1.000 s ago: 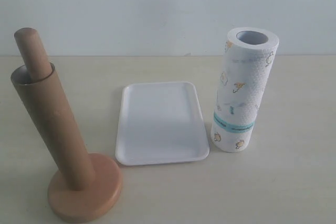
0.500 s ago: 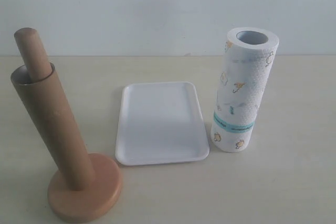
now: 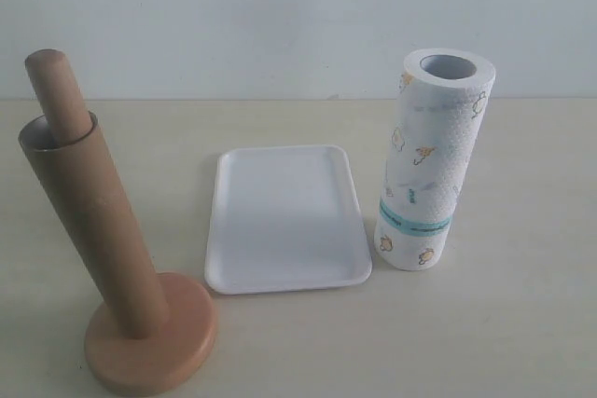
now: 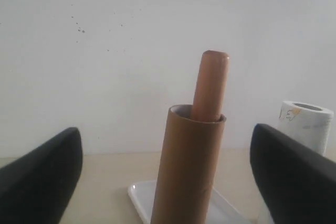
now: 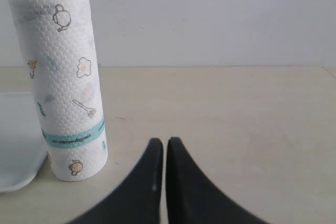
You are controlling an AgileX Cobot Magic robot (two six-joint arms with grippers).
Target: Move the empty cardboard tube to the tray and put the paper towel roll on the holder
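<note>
Cardboard tube [image 3: 91, 221] stands slipped over the holder [image 3: 154, 347] — left claw [image 4: 165, 132] gapes empty, right claw [image 5: 164, 142] clenched on nothing.

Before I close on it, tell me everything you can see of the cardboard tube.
The cardboard tube is a plain brown, slim hollow cylinder with a pale inner wall at its open top rim. It is slipped over the wooden holder's dowel, whose rounded tip sticks out above it, and its lower end meets the round base. It stands left of the white tray in the exterior view, apart from it. The left hand is open, a finger on either side, neither touching it.
</note>
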